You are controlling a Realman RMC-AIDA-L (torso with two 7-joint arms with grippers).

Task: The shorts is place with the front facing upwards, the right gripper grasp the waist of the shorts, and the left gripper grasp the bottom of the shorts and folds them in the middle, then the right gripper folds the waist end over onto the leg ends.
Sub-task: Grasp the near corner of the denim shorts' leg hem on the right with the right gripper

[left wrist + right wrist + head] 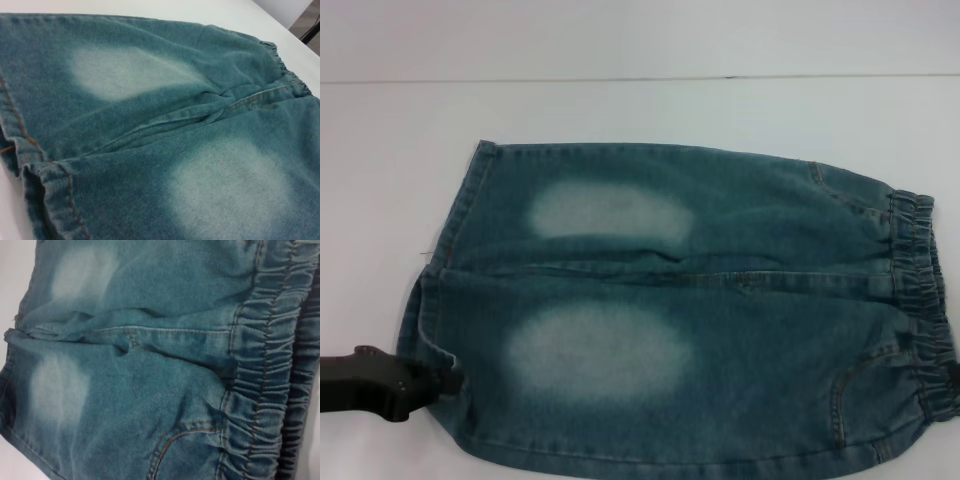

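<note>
the left gripper (448,380) is seen low at the near left, its black tip touching the hem of the near leg; its fingers are closed on the hem. the shorts (700,310) are laid flat on the white table (620,110), front up, hems (438,290) to the left and waistband (920,300) to the right. two pale patches are shown, one on each leg. the right gripper is barely seen at the near right edge, by the waistband.
</note>
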